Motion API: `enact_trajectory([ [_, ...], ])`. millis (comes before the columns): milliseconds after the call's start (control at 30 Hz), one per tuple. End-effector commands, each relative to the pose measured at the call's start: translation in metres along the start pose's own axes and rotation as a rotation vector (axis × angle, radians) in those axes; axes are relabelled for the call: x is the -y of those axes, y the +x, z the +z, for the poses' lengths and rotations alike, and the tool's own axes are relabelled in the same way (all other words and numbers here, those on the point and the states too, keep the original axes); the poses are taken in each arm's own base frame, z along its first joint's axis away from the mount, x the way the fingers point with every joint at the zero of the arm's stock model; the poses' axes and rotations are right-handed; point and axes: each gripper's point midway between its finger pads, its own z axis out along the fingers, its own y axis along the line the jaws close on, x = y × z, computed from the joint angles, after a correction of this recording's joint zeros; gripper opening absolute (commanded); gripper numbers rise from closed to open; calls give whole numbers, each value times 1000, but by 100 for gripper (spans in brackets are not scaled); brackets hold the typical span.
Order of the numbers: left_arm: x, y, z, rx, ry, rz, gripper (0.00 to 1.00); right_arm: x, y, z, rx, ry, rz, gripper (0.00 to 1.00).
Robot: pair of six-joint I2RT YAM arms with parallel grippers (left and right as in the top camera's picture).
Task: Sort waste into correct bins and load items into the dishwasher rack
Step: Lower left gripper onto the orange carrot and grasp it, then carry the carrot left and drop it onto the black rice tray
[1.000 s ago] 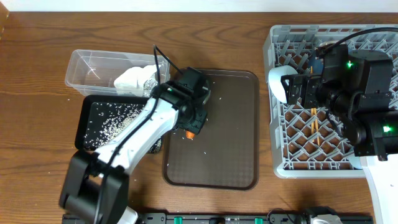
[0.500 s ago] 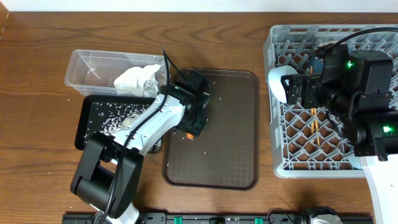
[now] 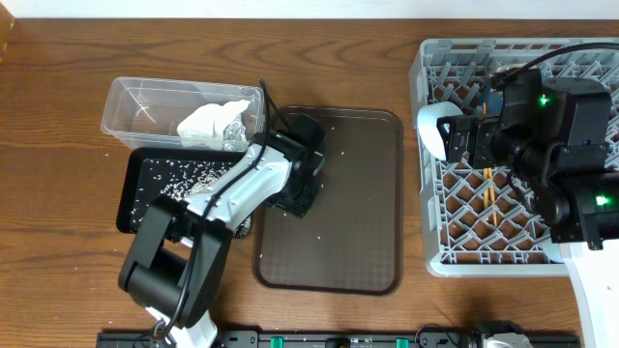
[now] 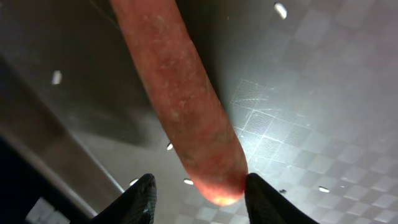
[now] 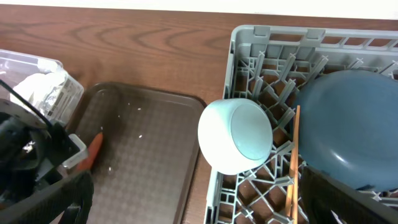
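The left pincer (image 4: 199, 193) stands low over the far-left part of the flat dark-brown tray (image 3: 358, 193), with its fingers about half apart. The rounded end of the small orange carrot (image 4: 180, 93) lies between them. One fingertip (image 4: 258, 190) sits against the carrot's side, and a narrow gap shows at the other fingertip. Whether the pincer is actually clamped on the carrot cannot be told. From the right wrist, the carrot (image 5: 94, 149) shows as an orange sliver slanting out beside the left arm's head. From overhead it is hidden under that head. A few loose white rice grains (image 4: 280, 9) dot the tray around it.

Left of the tray, the shallow black plastic bin (image 3: 135, 188) holds a scatter of rice. Just beyond it, the clear plastic tub (image 3: 135, 106) holds the crumpled white napkin (image 3: 208, 121).

The right pincer (image 5: 196, 208) hangs over the left side of the grey dishwasher rack (image 3: 455, 232), with its fingers wide apart and nothing between them. Just ahead of it, the white bowl (image 5: 239, 134) lies tipped on its side at the rack's left edge. The wooden chopsticks (image 5: 293, 162) lie on the lattice, and the dark-blue plate (image 5: 354, 124) sits in the rack to the right of them. Rack, tray and bins all sit on the wooden table (image 3: 58, 77).
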Motion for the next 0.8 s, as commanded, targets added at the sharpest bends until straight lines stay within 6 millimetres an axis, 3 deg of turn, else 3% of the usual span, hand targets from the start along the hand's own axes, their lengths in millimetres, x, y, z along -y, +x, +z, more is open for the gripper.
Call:
enact_trajectory([
  [0, -3, -1, 3, -8, -14, 56, 47, -5, -1, -1, 3, -16, 6, 99],
  [400, -4, -10, 24, -11, -15, 114, 47, -5, -1, -1, 2, -16, 6, 99],
  [500, -4, -10, 28, -18, -15, 114, 39, -5, -1, -1, 3, -16, 6, 99],
  [633, -4, -11, 23, -8, -16, 114, 31, -5, -1, -1, 3, -16, 6, 99],
  [767, -4, -9, 5, -13, -19, 108, 23, -5, -1, -1, 3, -16, 6, 99],
])
